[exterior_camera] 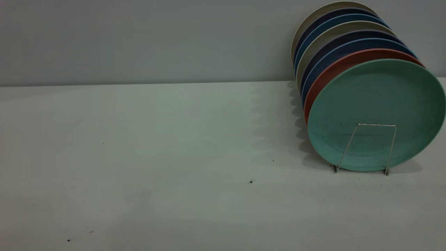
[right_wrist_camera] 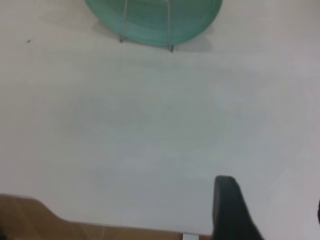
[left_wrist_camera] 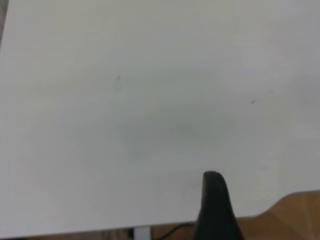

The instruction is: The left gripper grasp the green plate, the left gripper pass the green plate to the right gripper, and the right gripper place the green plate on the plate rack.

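The green plate (exterior_camera: 376,104) stands on edge at the front of the plate rack (exterior_camera: 376,124), at the table's right, leaning back on a salmon-pink plate (exterior_camera: 334,68). One squared wire loop of the rack crosses its lower face. Neither gripper shows in the exterior view. In the right wrist view the green plate (right_wrist_camera: 147,15) and the rack wires (right_wrist_camera: 169,30) lie far ahead of my right gripper (right_wrist_camera: 272,200), which is open and empty over bare table. My left gripper (left_wrist_camera: 265,195) shows one black finger (left_wrist_camera: 214,200) with a wide gap beside it, open and empty.
Several more plates, blue (exterior_camera: 348,45), dark and beige (exterior_camera: 327,10), stand in a row behind the pink one, toward the grey wall. The white table (exterior_camera: 156,157) has small dark specks. Its near edge, with brown floor beyond (left_wrist_camera: 295,215), shows in both wrist views.
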`<state>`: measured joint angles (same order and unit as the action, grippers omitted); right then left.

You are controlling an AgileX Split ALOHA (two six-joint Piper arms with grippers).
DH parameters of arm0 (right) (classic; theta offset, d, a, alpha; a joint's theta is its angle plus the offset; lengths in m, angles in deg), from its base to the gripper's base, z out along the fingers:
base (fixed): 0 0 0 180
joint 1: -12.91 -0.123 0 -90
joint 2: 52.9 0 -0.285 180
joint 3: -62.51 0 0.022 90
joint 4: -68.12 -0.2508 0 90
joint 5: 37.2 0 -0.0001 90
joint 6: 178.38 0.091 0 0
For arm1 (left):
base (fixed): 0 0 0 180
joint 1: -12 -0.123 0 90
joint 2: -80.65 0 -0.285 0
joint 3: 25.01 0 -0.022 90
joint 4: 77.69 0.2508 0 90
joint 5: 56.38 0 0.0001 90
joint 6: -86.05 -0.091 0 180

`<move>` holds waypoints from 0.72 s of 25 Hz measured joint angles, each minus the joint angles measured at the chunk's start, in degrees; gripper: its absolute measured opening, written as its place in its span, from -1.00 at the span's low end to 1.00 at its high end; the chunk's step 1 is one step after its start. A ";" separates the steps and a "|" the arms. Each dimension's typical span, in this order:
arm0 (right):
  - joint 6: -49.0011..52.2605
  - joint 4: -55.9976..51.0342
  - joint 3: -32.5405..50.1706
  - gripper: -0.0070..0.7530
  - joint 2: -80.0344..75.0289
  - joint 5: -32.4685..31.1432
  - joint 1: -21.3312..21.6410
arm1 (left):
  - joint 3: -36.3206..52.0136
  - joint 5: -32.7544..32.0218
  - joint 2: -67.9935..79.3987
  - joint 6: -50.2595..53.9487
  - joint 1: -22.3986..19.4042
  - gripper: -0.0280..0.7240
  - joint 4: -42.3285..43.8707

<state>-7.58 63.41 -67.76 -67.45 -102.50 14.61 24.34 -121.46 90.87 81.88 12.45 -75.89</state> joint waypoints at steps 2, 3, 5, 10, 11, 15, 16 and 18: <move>0.19 0.12 0.07 0.15 0.00 0.00 0.00 | 0.00 0.00 -0.35 1.12 1.44 0.57 -0.82; 0.19 0.16 0.07 0.15 0.00 0.00 0.00 | 0.00 0.00 -0.35 1.38 2.02 0.57 -1.06; 0.24 0.16 0.07 0.15 0.00 0.00 0.00 | 0.00 0.00 -0.35 2.38 2.32 0.57 -1.80; 0.24 0.25 0.14 0.15 0.00 0.00 0.00 | 0.00 0.05 -0.35 2.87 2.42 0.57 -2.64; 0.24 0.25 0.14 0.15 0.00 0.00 0.00 | 0.00 0.05 -0.35 2.93 2.50 0.57 -2.64; 0.24 0.29 0.14 0.15 0.00 0.00 0.00 | 0.00 0.05 -0.35 3.04 2.49 0.57 -2.64; 0.24 0.29 0.14 0.15 0.00 0.00 0.00 | 0.00 0.05 -0.35 3.04 2.49 0.57 -2.64; 0.24 0.29 0.17 0.15 0.00 0.00 0.00 | 0.00 0.05 -0.35 3.05 2.49 0.57 -2.64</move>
<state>-7.34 63.71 -67.59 -67.45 -102.50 14.61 24.34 -121.40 90.51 84.93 14.94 -78.53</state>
